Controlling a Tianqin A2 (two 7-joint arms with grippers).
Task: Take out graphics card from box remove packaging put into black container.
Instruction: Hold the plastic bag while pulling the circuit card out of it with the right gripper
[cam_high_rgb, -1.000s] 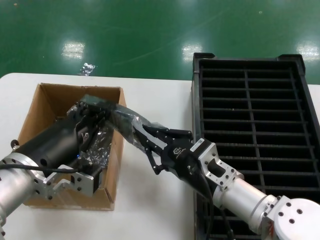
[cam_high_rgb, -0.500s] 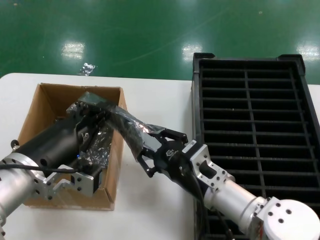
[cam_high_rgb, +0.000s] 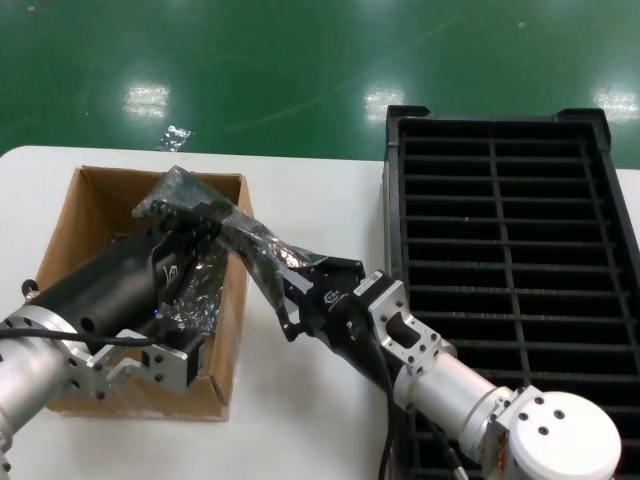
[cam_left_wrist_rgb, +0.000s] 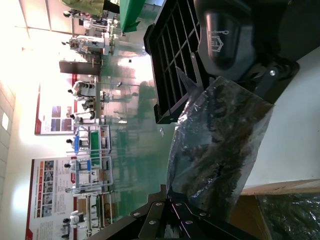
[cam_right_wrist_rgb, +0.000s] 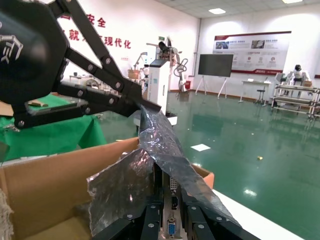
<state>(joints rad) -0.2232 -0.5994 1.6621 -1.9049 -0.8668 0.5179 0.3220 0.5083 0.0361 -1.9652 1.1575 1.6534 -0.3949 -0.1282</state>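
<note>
Whereas a second ago the right gripper (cam_high_rgb: 291, 290) sat nearer the black container (cam_high_rgb: 598, 135), it has now slid toward the box (cam_high_rgb: 90, 205) and its fingers have opened slightly around the lower end of the packaging (cam_high_rgb: 245, 240), still holding it. The left gripper (cam_high_rgb: 190, 215) stays over the box's right wall, pinched shut on the packaging's upper end, which now tilts a little higher above the box's far right corner. Stretched between the two grippers, the packaging is a crinkly, grey, semi-transparent bag held in the air above the desk (cam_high_rgb: 320, 190), between the box and the black container. Seen from the right wrist, the graphics card (cam_right_wrist_rgb: 171, 220) shows inside the bag's lower end, its silver bracket and a blue port sitting between the right gripper's fingers. More shiny dark wrapped bundles (cam_high_rgb: 200, 295) lie inside the box.
</note>
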